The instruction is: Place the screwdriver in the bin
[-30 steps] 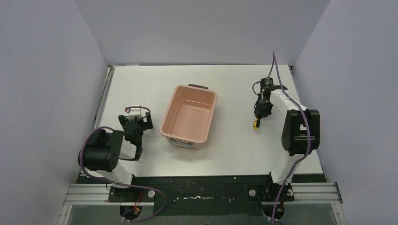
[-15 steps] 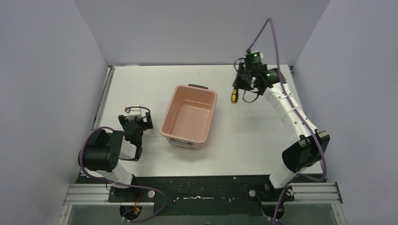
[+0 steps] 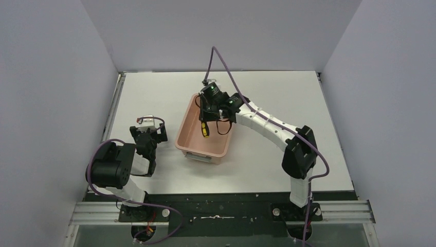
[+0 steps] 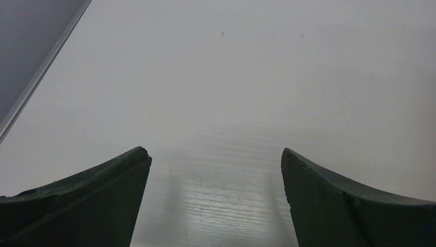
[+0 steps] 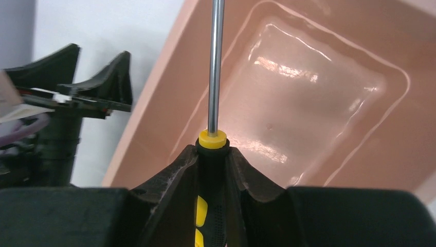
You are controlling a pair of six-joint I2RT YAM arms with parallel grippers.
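- Screwdriver (image 5: 212, 141) hangs over the bin (image 3: 181, 136) interior, with the right fingers (image 5: 169, 180) clamped on its handle.
- Left fingers (image 4: 92, 200) are spread wide over the desk (image 4: 257, 77), holding nothing.

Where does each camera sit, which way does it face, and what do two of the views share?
Top external: above and behind the bases, looking down at the table; both arms show.
Left wrist: on the left arm, facing bare table; open left gripper frames it.
Right wrist: on the right arm, looking into the bin; right gripper shut on the screwdriver.
Shared: top and right wrist show bin, screwdriver.
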